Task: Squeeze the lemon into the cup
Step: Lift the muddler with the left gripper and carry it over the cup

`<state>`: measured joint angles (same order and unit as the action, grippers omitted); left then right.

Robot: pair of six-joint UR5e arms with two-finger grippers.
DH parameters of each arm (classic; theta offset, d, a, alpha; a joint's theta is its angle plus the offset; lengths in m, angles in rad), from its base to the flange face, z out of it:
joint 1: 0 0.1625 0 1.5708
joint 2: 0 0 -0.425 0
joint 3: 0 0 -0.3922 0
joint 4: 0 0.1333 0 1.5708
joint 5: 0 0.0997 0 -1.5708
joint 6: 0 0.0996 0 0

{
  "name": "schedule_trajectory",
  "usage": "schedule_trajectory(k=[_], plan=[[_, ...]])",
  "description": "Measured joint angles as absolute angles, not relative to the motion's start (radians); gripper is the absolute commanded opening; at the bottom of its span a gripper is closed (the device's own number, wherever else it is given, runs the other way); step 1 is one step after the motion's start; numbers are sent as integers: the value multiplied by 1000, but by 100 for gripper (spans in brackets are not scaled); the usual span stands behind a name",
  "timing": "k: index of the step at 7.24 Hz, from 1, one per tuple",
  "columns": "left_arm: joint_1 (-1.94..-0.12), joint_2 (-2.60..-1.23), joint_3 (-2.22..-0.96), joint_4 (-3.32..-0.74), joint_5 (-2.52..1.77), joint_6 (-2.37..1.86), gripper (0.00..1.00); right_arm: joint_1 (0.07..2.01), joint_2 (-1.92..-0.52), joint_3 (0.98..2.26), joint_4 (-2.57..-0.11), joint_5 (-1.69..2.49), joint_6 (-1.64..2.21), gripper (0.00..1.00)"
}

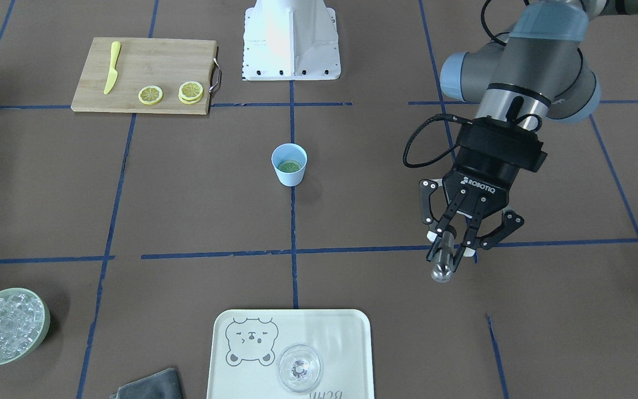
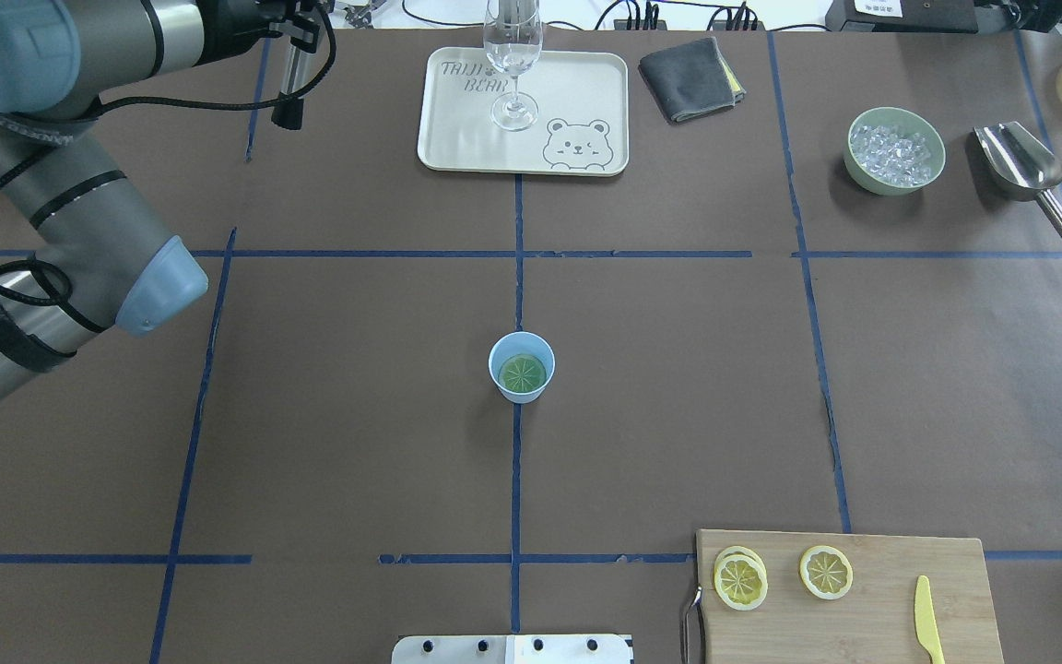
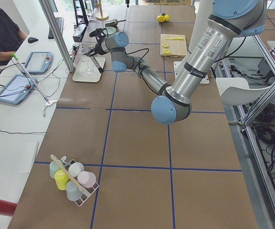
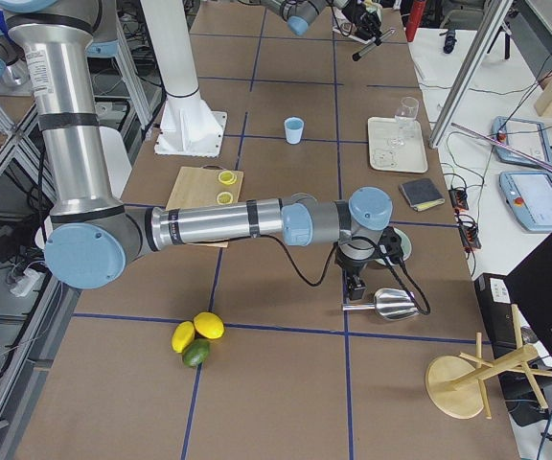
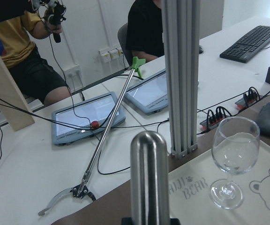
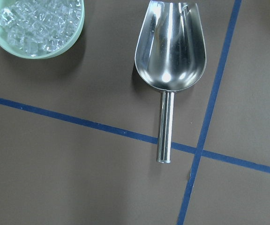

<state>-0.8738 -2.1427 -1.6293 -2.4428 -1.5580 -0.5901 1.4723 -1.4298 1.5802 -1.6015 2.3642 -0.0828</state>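
The light-blue cup (image 1: 289, 165) stands upright at the table's middle, also in the overhead view (image 2: 522, 367). One lemon slice (image 2: 523, 373) lies flat inside it and looks greenish. More lemon slices (image 1: 150, 95) lie on the wooden cutting board (image 1: 130, 55). My left gripper (image 1: 452, 244) is shut on a steel rod (image 1: 442, 260), held in the air well to the side of the cup, near the tray. My right gripper (image 4: 357, 283) hangs over a steel scoop (image 6: 170, 51). It is open.
A yellow plastic knife (image 1: 112, 67) lies on the board. A cream tray (image 2: 457, 138) holds a clear wine glass (image 2: 513, 55). A pale green bowl of ice (image 2: 895, 150) and a grey cloth (image 2: 690, 66) sit at the far side. Whole lemons and a lime (image 4: 196, 337) lie near the right end.
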Motion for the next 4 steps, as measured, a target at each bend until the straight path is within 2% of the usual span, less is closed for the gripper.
schedule_trajectory(k=[2, 4], plan=[[-770, -2137, -1703, -2462, -1370, -695, 0, 1474, -1438, 1599, -1604, 2362, -82, 100], [-679, -2122, -1759, -2468, -1201, -747, 0, 1479, -1498, 1676, -1608, 2363, -41, 100]])
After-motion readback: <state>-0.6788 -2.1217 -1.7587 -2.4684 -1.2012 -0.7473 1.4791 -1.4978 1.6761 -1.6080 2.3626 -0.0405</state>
